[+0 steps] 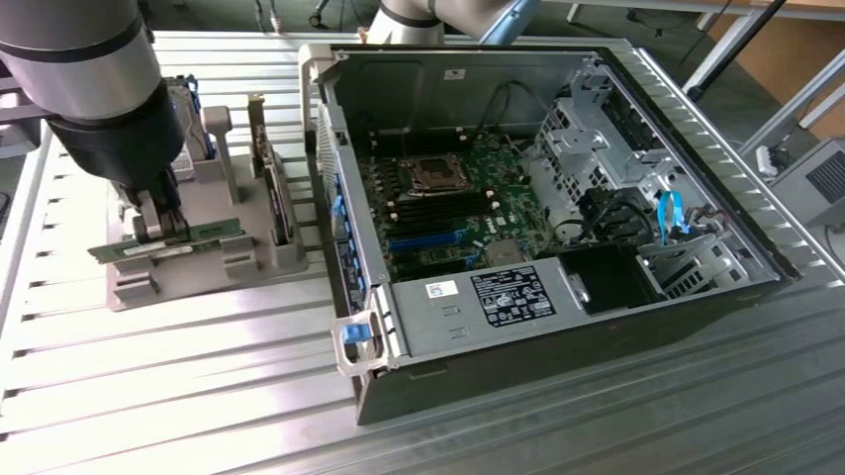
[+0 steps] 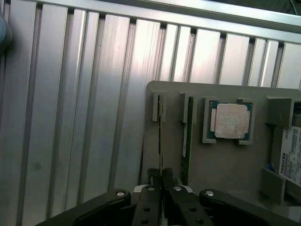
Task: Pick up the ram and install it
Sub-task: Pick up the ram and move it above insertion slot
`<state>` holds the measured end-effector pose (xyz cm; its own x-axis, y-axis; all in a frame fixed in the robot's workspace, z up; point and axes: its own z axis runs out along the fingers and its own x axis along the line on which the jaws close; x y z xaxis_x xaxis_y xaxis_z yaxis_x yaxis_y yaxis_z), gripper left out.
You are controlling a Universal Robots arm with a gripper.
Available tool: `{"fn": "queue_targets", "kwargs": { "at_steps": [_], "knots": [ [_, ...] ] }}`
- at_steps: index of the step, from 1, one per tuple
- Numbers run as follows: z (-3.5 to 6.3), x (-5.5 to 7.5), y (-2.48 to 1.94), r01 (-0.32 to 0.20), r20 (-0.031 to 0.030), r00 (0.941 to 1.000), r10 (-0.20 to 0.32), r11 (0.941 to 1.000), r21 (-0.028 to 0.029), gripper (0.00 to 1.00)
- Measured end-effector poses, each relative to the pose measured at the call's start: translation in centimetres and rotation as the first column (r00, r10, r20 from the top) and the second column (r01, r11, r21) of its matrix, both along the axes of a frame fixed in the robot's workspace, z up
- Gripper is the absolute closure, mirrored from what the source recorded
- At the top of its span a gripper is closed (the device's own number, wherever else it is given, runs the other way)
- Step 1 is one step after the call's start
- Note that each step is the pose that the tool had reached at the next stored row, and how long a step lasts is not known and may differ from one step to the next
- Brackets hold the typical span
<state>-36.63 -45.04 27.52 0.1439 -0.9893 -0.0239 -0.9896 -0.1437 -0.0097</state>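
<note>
The ram (image 2: 160, 136) is held on edge just above its slot in the grey holder (image 2: 221, 165), seen as a thin green strip. My gripper (image 2: 162, 173) is down over it, its two black fingers (image 2: 153, 181) pressed against either side of the stick. In the exterior view the gripper (image 1: 156, 236) sits low over the holder (image 1: 198, 272) at the exterior view's left, with the green ram (image 1: 212, 235) running between its fingertips. The open computer case (image 1: 436, 79) lies to the exterior view's right, with its motherboard (image 1: 456, 198) and memory slots (image 1: 429, 213) exposed.
A second green stick (image 2: 186, 136) stands in the neighbouring holder slot. The square silver processor chip (image 2: 230, 121) and a white-labelled hard drive (image 2: 292, 155) rest in the same holder. The ribbed metal table (image 1: 172, 376) stretches around it. Drive cages and cables (image 1: 667, 218) crowd the case's far side.
</note>
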Motion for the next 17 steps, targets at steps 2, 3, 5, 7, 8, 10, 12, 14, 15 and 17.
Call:
{"fn": "queue_targets", "kwargs": {
  "at_steps": [2,3,5,7,8,10,12,14,15,17],
  "knots": [
    [0.4,0.0,0.0,0.0,-0.0001,1.0,0.0,1.0,-0.0001,0.88],
    [0.55,0.0,0.0,0.0,0.0,1.0,0.0,1.0,0.0,0.88],
    [0.88,0.0,0.0,0.0,-0.0001,1.0,0.0,1.0,-0.0001,0.88],
    [1.15,0.0,0.0,0.0,0.0001,1.0,0.0,1.0,0.0,0.88],
    [1.32,0.0,0.0,0.0,0.0,1.0,0.0,1.0,0.0,0.88],
    [1.66,0.0,0.0,0.0,0.0,1.0,0.0,1.0,0.0,0.88],
    [2.07,0.0,0.0,0.0,-0.0001,1.0,0.0,1.0,0.0,0.88],
    [2.79,0.0,0.0,0.0,0.0001,1.0,0.0,1.0,0.0,0.88],
    [3.5,0.0,0.0,0.0,0.0,1.0,0.0,1.0,0.0,0.88],
    [4.81,0.0,0.0,0.0,0.0,1.0,0.0,1.0,0.0,0.88]
  ]
}}
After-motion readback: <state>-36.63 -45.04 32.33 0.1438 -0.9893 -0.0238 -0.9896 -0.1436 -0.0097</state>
